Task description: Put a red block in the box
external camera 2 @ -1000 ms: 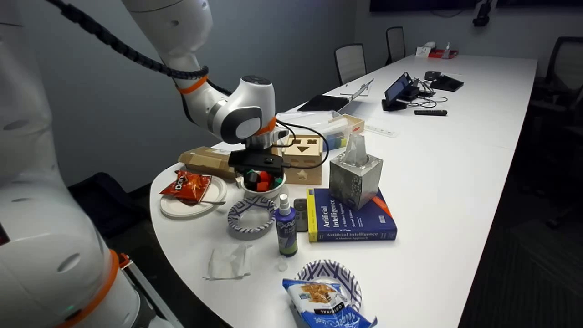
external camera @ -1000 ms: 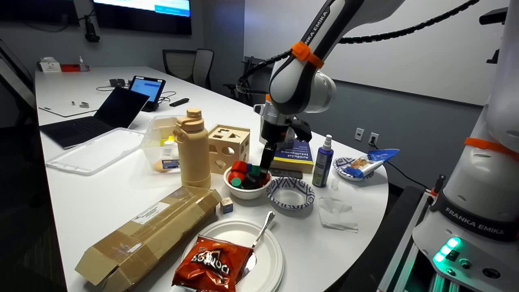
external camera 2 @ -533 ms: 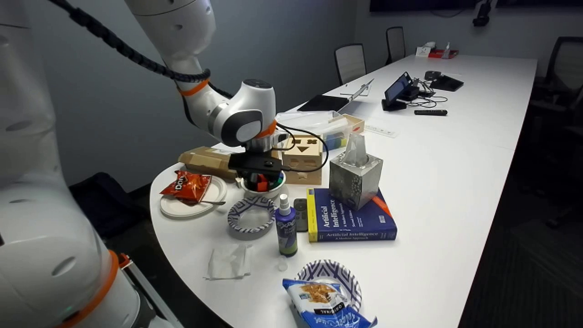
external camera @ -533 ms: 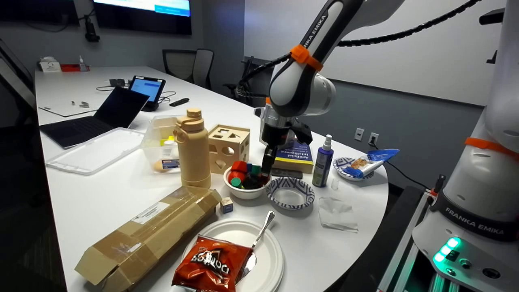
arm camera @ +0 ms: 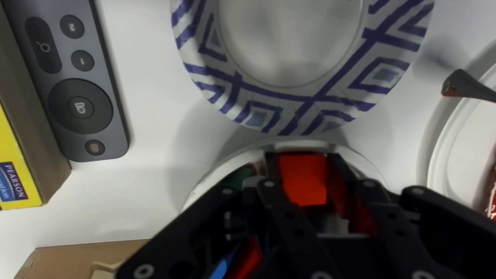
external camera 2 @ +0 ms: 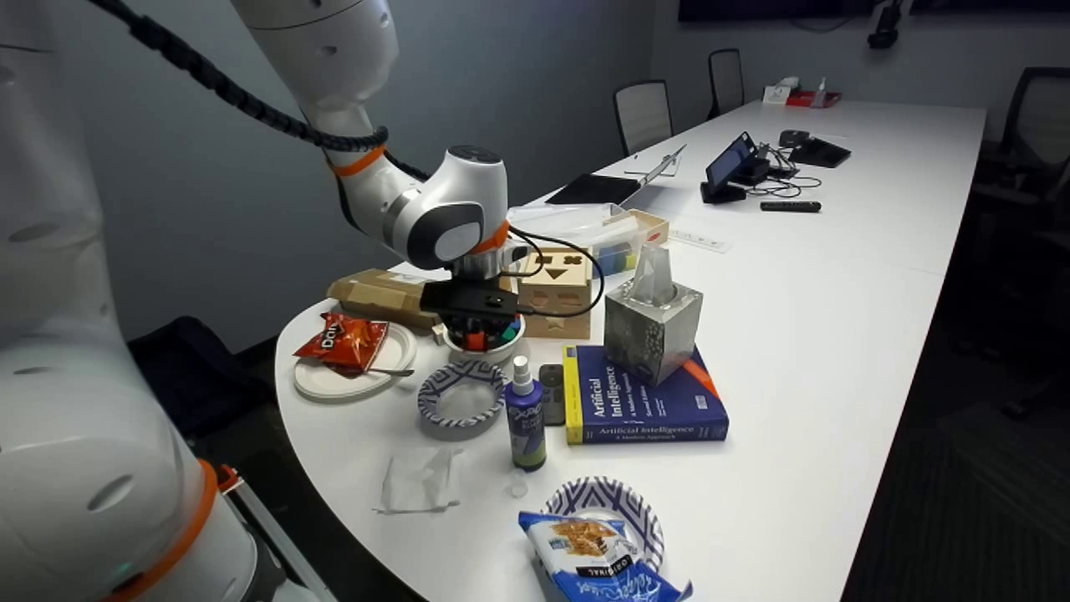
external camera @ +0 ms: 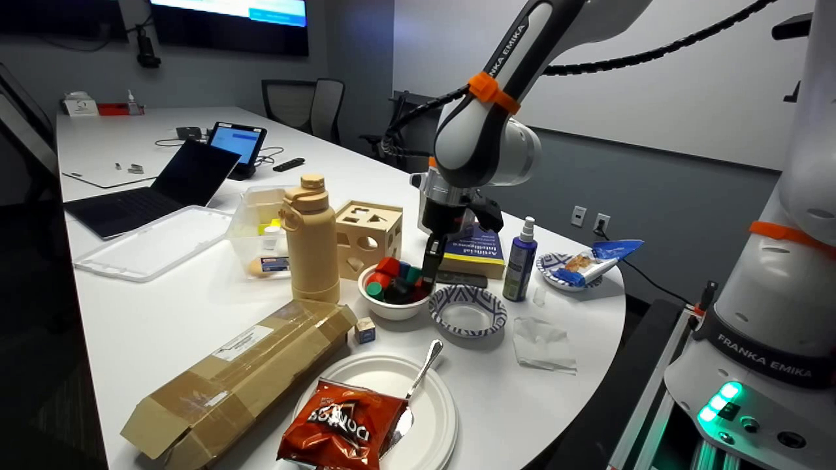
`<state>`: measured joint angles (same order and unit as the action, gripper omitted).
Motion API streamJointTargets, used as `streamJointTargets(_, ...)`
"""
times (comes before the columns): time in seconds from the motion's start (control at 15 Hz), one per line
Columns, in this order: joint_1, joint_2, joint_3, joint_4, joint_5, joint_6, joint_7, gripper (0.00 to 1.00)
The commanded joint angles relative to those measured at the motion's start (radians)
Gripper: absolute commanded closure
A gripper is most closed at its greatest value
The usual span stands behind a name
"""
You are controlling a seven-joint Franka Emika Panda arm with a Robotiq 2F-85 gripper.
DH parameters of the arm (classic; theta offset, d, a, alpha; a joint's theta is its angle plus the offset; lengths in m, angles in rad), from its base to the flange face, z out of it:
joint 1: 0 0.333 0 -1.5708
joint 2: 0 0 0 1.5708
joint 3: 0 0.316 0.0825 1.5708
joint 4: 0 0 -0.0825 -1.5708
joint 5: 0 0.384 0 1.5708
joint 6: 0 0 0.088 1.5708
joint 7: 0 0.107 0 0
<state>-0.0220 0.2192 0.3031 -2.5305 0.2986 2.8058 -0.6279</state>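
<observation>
In the wrist view a red block [arm camera: 304,180] sits between the two fingers of my gripper [arm camera: 304,159], which press on its sides. Gripper and block are down at the inner edge of the white bowl [external camera: 392,313], among several other pieces coloured red, green, blue and black. An exterior view shows the fingertips [external camera: 428,282] reaching inside the bowl's rim; the held block is mostly hidden there. Behind the bowl stands the pale wooden box [external camera: 369,238], its top and sides cut with shaped holes; the same box [external camera 2: 555,293] appears partly behind the cable elsewhere.
A patterned paper bowl [external camera: 467,320] lies close beside the white bowl. A tan bottle [external camera: 313,248] stands by the box. Nearby are a remote [arm camera: 77,93], a thick book [external camera 2: 644,410] bearing a tissue box [external camera 2: 652,330], a spray bottle [external camera 2: 527,418] and a long carton [external camera: 241,382].
The gripper's fingers have closed on the red block. In an exterior view the white bowl has slid slightly left and its pieces have shifted; the arm has barely moved.
</observation>
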Motion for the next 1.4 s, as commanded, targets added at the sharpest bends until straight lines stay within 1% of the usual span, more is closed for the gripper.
streamJointTargets(0.0, -0.018, -0.004, 0.019, 0.009, 0.026, 0.004, -0.024, 0.91)
streamJointTargets(0.13, -0.016, -0.030, 0.017, 0.013, 0.018, -0.019, -0.014, 0.91)
streamJointTargets(0.33, 0.021, -0.098, -0.033, 0.037, -0.071, -0.109, 0.084, 0.91)
streamJointTargets(0.4, 0.038, -0.123, -0.062, 0.053, -0.129, -0.158, 0.137, 0.91)
streamJointTargets(0.47, 0.047, -0.138, -0.077, 0.076, -0.167, -0.205, 0.170, 0.91)
streamJointTargets(0.53, 0.059, -0.156, -0.099, 0.107, -0.234, -0.267, 0.220, 0.91)
streamJointTargets(0.67, 0.073, -0.160, -0.120, 0.195, -0.307, -0.399, 0.263, 0.91)
streamJointTargets(0.87, 0.092, -0.119, -0.131, 0.352, -0.353, -0.569, 0.258, 0.91)
streamJointTargets(1.07, 0.111, -0.048, -0.130, 0.499, -0.382, -0.689, 0.245, 0.91)
streamJointTargets(1.2, 0.125, 0.013, -0.130, 0.583, -0.415, -0.734, 0.246, 0.91)
streamJointTargets(1.33, 0.135, 0.083, -0.132, 0.661, -0.449, -0.751, 0.233, 0.91)
